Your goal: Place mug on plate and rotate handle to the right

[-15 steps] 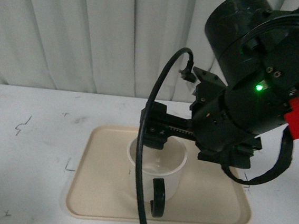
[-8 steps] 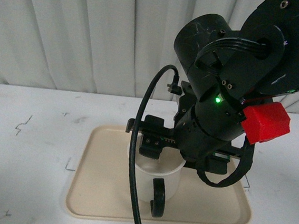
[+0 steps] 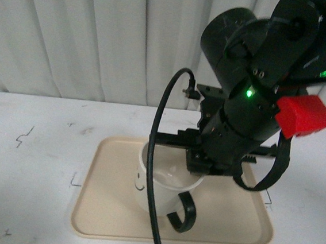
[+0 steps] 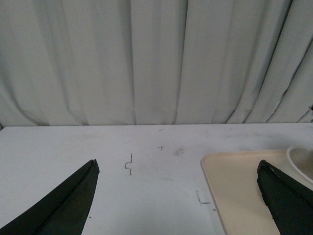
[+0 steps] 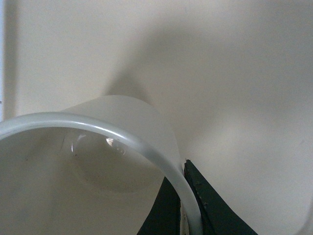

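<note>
Mug [image 3: 159,188]: sits on the plate [image 3: 105,209], roughly mid-tray.
Handle [image 3: 184,213]: front view only, sticks out toward the camera and a bit right.
Right claw [image 5: 185,205]: tips hidden in the front view. Its wrist view shows 2 fingers pinched on the mug's rim.
Left claw [image 4: 176,166]: only in its own view, spread wide, holding nothing, over the table [image 4: 73,142].

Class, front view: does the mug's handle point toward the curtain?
No, the handle sticks out from the near side of the mug, toward the camera.
</note>
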### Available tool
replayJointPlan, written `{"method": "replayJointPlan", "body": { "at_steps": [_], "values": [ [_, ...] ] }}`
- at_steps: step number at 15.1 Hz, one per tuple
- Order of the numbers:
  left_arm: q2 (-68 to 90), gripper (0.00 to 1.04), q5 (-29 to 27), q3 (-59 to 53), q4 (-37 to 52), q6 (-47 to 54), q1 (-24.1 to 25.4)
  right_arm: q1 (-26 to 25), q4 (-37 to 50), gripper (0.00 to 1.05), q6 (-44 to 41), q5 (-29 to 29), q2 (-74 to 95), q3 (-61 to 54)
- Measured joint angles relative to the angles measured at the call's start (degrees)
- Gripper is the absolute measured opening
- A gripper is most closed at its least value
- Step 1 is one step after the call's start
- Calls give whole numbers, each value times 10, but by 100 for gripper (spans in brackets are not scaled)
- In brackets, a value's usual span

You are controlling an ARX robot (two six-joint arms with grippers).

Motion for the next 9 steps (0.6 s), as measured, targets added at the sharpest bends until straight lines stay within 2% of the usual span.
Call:
{"method": "replayJointPlan", "body": {
  "at_steps": [3,5,7,9],
  "values": [
    [0,98,0,0,0,0,0,-13,-15,3,-171,0,-8,73],
    [0,98,0,0,0,0,0,-12,-24,3,-333,-21,-14,94],
    [0,98,0,0,0,0,0,-8,-76,3,-504,-14,-3,108],
    [0,98,0,0,0,0,0,-9,-90,3,-650,-20,18,112]
  ]
}}
